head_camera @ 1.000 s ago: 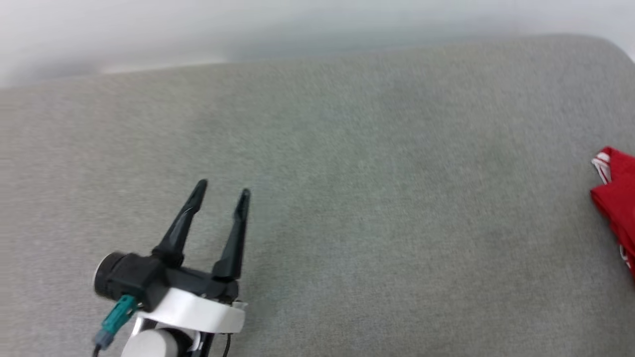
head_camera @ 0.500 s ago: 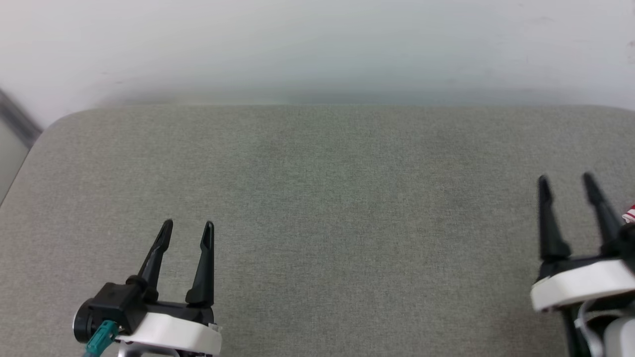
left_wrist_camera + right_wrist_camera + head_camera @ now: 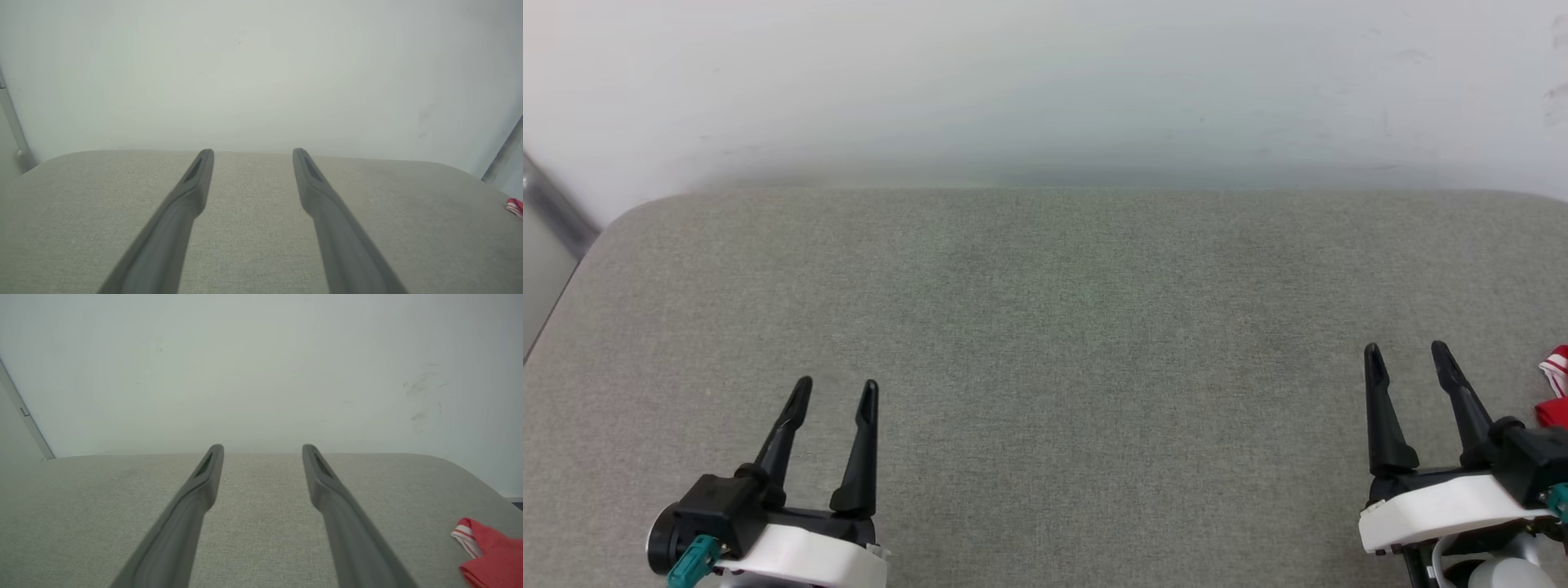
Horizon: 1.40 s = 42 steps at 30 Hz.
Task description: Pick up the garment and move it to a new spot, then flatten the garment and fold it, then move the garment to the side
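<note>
Red cloth with a white-and-red striped trim, the garment [image 3: 1553, 390] lies bunched at the far right edge of the head view, on the right-hand end of the grey woven-fabric padded surface [image 3: 1045, 327] with rounded corners (so little of the cloth shows that any lettering cannot be read). Just beside it, to its left and not touching it, the right gripper [image 3: 1405, 351], two long dark fingers on a white wrist, is held over the padding with its jaws spread apart and nothing between them. In its own wrist view the garment sits at the lower right, clear of both fingers. Well apart, at the lower left, the left gripper [image 3: 838, 384] of the same build is likewise spread wide and empty. Behind the surface rises a plain white wall [image 3: 1045, 82] with faint scuffs.
</note>
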Motion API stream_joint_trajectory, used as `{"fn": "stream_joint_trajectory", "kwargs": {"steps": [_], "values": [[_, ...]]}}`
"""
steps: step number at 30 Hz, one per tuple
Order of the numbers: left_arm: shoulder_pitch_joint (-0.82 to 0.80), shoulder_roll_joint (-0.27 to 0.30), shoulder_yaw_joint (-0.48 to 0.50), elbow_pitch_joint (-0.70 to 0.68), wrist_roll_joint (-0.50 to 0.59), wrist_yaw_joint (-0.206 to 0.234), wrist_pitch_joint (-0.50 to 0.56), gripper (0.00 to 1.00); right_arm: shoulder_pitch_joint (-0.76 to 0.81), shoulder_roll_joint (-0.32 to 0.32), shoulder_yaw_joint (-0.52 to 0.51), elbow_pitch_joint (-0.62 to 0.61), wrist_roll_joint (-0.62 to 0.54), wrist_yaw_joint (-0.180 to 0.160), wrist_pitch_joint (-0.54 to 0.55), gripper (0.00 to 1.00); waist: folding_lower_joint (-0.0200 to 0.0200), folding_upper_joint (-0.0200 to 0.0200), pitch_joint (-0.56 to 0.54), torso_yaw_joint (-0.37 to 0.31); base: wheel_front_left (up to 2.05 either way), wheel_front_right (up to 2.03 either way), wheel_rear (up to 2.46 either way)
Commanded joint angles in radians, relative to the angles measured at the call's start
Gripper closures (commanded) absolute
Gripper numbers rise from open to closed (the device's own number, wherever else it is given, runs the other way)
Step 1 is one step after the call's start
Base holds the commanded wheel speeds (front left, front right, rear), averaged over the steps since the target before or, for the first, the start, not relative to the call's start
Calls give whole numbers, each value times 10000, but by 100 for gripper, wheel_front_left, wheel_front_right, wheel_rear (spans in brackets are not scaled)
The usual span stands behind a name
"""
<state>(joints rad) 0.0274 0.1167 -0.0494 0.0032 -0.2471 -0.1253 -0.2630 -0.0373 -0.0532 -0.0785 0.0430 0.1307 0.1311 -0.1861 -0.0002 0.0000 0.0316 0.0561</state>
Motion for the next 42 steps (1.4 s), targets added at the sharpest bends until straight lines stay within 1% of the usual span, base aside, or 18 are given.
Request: {"fn": "stream_joint_trajectory", "kwargs": {"steps": [1,14,20,30,31,34,42], "values": [[10,-19,91,-61,-50,-20,-21,0,-79,49,39,120,93,-7,-106,0,2,0,-9,-24,0,0,0],[162,-150,109,-325,89,-50,-21,0,-280,49,35,433,284,-7,-287,0,2,0,-35,-114,0,0,0],[213,-158,115,-416,63,-52,-21,0,-298,50,-17,372,440,-7,-370,0,2,0,-17,-129,0,0,0],[215,-189,246,-474,113,-54,-21,0,-235,49,61,309,366,-7,-383,0,2,0,45,-87,0,0,0],[112,-177,243,-458,89,-38,0,100,-201,10,54,346,398,0,-347,100,2,0,49,-88,0,0,0],[198,-237,206,-183,59,-36,21,100,-45,12,57,627,422,0,-319,100,2,0,49,-88,0,0,0],[61,-191,242,29,-1563,-12,327,100,-158,14,-16,809,2009,0,75,100,2,0,28,-120,0,0,0]]}}
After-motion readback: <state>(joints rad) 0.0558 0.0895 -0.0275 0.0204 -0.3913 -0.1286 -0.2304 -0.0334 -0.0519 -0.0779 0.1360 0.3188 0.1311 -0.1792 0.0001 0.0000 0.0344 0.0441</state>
